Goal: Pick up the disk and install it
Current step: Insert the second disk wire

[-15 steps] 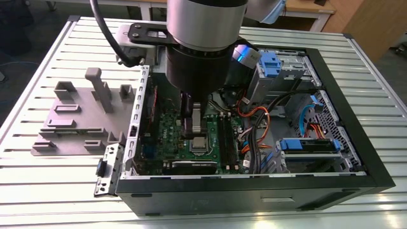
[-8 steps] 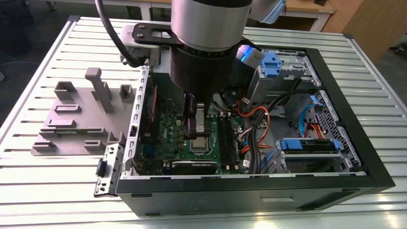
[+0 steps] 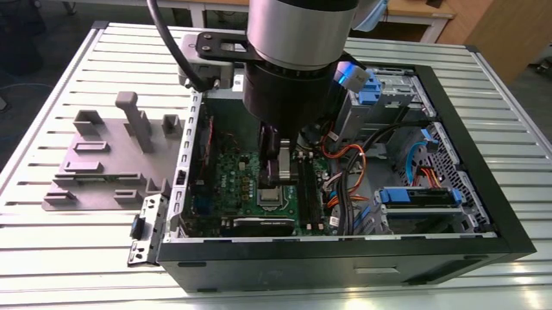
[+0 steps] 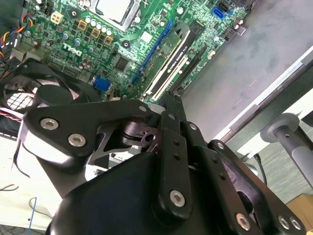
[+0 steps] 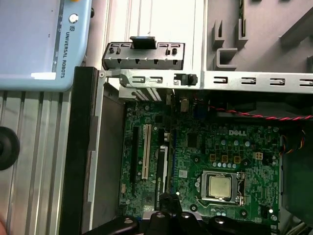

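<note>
My gripper hangs shut and empty inside the open computer case, well above the green motherboard. In the second wrist view its black fingers meet at the tips over the board's expansion slots. The first wrist view has the fingertips above and to one side of the processor socket. At the exterior view's right, a silver block with a blue rail lies in the case's drive bay. It looks like the disk seen edge-on, with its label hidden, and it sits well apart from the gripper.
Orange and black cables run between the motherboard and the drive bays. Blue latches stand at the case's far side. A grey fixture plate with upright posts lies on the slatted metal table. A black fan borders the board.
</note>
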Tool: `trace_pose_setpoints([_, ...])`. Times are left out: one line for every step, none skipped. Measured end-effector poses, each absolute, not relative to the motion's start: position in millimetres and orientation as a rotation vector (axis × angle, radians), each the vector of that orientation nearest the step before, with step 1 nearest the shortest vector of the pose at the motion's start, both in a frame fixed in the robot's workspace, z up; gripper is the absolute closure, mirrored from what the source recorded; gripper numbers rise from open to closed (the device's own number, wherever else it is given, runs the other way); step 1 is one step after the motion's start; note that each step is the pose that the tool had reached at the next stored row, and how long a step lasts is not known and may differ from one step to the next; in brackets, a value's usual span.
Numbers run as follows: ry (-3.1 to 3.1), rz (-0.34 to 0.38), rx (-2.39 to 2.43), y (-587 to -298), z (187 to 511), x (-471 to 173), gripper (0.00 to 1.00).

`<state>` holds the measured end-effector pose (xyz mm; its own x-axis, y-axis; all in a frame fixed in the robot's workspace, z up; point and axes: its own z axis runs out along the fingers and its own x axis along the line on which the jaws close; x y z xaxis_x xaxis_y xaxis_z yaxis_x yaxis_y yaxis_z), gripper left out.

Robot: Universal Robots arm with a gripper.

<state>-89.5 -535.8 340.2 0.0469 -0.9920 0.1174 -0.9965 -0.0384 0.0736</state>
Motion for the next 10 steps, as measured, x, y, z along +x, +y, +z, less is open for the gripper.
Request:
trace_pose_setpoints([-2.08, 0.051, 2.171, -535.8, 340.2, -89.5, 0.89])
trace_pose_setpoints([-2.08, 0.051, 2.171, -535.8, 340.2, -89.5, 0.89])
trace_pose_setpoints([-2.08, 0.051, 2.171, -535.8, 340.7, -89.5, 0.89])
trace_pose_setpoints([-2.08, 0.051, 2.171, -535.8, 341.2, -89.5, 0.89])
trace_pose_setpoints([-2.08, 0.051, 2.171, -535.8, 341.3, -89.5, 0.89])
trace_pose_setpoints([-2.08, 0.051, 2.171, -535.8, 341.3, -89.5, 0.89])
trace_pose_setpoints([-2.08, 0.051, 2.171, -535.8, 341.3, -89.5, 0.89])
trace_pose_setpoints([-2.08, 0.051, 2.171, -535.8, 341.4, -89.5, 0.89])
trace_pose_setpoints([-2.08, 0.051, 2.171, -535.8, 341.4, -89.5, 0.89])
trace_pose_setpoints([-2.08, 0.051, 2.171, -535.8, 341.4, -89.5, 0.89])
